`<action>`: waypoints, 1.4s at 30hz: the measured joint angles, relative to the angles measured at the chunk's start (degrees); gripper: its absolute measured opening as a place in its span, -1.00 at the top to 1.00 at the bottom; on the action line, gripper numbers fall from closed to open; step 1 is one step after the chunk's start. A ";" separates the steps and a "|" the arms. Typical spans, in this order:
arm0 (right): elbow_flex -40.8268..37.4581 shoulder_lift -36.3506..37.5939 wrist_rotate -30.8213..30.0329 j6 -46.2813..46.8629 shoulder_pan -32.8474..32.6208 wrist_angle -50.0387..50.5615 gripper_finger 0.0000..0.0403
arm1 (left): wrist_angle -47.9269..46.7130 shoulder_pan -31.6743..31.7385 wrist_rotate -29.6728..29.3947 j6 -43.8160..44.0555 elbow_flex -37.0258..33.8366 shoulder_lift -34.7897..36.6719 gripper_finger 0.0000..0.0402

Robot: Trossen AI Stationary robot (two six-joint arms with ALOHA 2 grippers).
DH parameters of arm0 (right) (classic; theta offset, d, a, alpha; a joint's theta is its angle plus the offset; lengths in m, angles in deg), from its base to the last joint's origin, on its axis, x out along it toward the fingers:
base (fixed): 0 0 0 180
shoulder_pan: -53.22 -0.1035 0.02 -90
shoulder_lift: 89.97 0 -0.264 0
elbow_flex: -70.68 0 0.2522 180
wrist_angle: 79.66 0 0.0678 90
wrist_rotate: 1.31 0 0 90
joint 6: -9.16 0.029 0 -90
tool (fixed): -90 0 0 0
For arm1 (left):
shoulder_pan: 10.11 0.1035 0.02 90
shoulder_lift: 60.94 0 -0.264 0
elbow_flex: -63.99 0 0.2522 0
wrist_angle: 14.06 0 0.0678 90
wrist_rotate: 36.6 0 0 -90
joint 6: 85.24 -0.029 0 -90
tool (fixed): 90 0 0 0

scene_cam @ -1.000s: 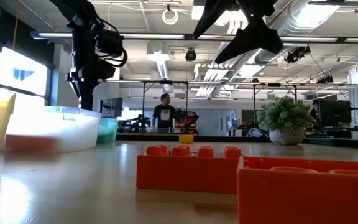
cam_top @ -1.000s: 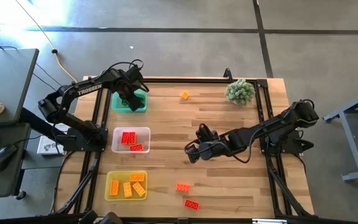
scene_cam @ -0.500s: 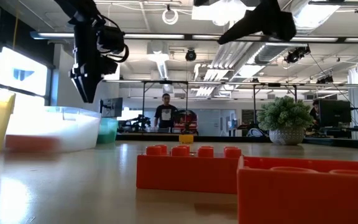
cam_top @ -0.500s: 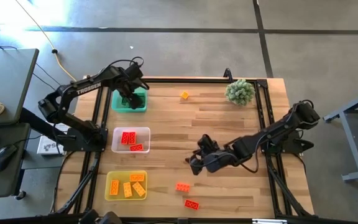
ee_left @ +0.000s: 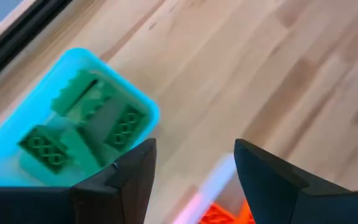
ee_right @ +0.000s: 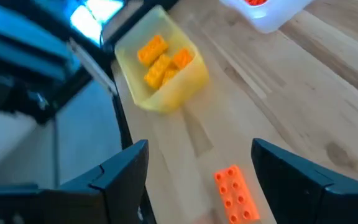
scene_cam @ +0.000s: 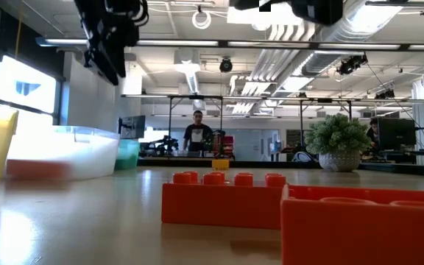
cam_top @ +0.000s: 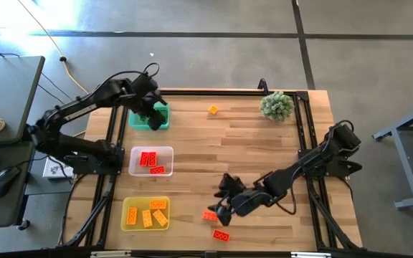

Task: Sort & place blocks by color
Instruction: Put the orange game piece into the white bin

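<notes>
Left side first: your left gripper point(cam_top: 149, 115) hangs over the square green plastic tray point(cam_top: 162, 120) at the far left of the wooden table point(cam_top: 257, 147), fingers apart with nothing between them; the left wrist view shows green studded bricks point(ee_left: 82, 127) lying inside that tray. Nearer you along the left edge sit the clear plastic tray point(cam_top: 133, 169) holding red bricks point(cam_top: 149, 160) and the yellow plastic tray point(cam_top: 127, 223) holding orange-yellow bricks point(cam_top: 148, 215). Moving right, your right gripper point(cam_top: 222, 210) hovers over the near-middle of the table, jaws wide, holding nothing. The loose red studded brick point(cam_top: 210, 215) lies just beside its tips on the tray side, so this arm is far nearer to it than the left. In the right wrist view that brick point(ee_right: 236, 194) sits between and just ahead of the fingers, long axis roughly along the reach direction, so closing across its short sides looks workable. A red studded brick point(cam_top: 221, 235) lies just beside it toward the near edge; mind you don't nudge it. Bare wood lies between here and the clear tray, probably enough for the carry. One small orange brick point(cam_top: 213, 110) waits at the far edge, with the spiky pale green plant point(cam_top: 276, 105) further right
</notes>
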 joint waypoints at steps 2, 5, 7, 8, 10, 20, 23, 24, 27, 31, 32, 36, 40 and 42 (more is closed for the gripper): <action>3.91 -1.95 0.57 -2.49 -0.51 4.22 -0.34 | 0.00 -1.96 0.15 3.11 0.00 2.04 -0.01; 9.37 -5.34 1.09 -6.45 -1.25 12.82 -0.34 | 0.00 -5.11 0.16 7.98 0.00 4.93 -0.01; 12.42 -7.63 1.10 -8.57 -1.75 17.10 -0.34 | -0.01 -7.19 0.17 10.78 0.00 6.56 -0.01; 13.60 -8.67 1.11 -9.49 -1.93 19.29 -0.34 | -0.01 -8.19 0.19 12.06 0.00 7.25 -0.01; 15.58 -10.82 1.16 -11.10 -2.25 21.06 -0.34 | -0.09 -10.21 0.30 14.37 0.00 8.48 -0.01; 17.33 -17.86 2.88 -21.56 -2.92 21.14 -0.34 | -3.31 -18.63 6.63 22.59 0.00 10.96 -0.01; 17.33 -19.49 2.95 -23.26 -2.85 19.97 -0.34 | -3.36 -21.06 6.53 25.10 0.00 10.97 -0.01; 17.33 -20.21 2.94 -23.82 -2.86 19.23 -0.34 | -3.32 -21.81 6.53 25.86 0.00 10.95 -0.01; 17.33 -22.30 3.05 -25.06 -2.79 17.00 -0.34 | -3.28 -23.87 6.51 26.27 0.00 10.95 -0.01; 17.33 -25.13 3.41 -24.64 -2.75 15.57 -0.34 | -3.26 -25.83 6.49 26.88 0.00 10.95 -0.02; 17.31 -25.68 3.60 -24.04 -2.75 15.80 -0.34 | -3.26 -26.22 6.46 27.35 0.00 10.95 -0.02; 17.31 -27.31 5.61 -23.25 -2.75 15.60 -0.34 | -3.26 -27.42 6.15 27.71 0.00 10.95 -0.01; 17.31 -28.55 6.27 -19.49 -2.65 15.66 -0.30 | -3.23 -27.76 6.10 27.71 -0.02 10.95 -0.01; 17.31 -28.78 6.75 -17.31 -2.38 15.68 -0.21 | -3.23 -27.83 6.11 27.71 0.00 10.95 -0.01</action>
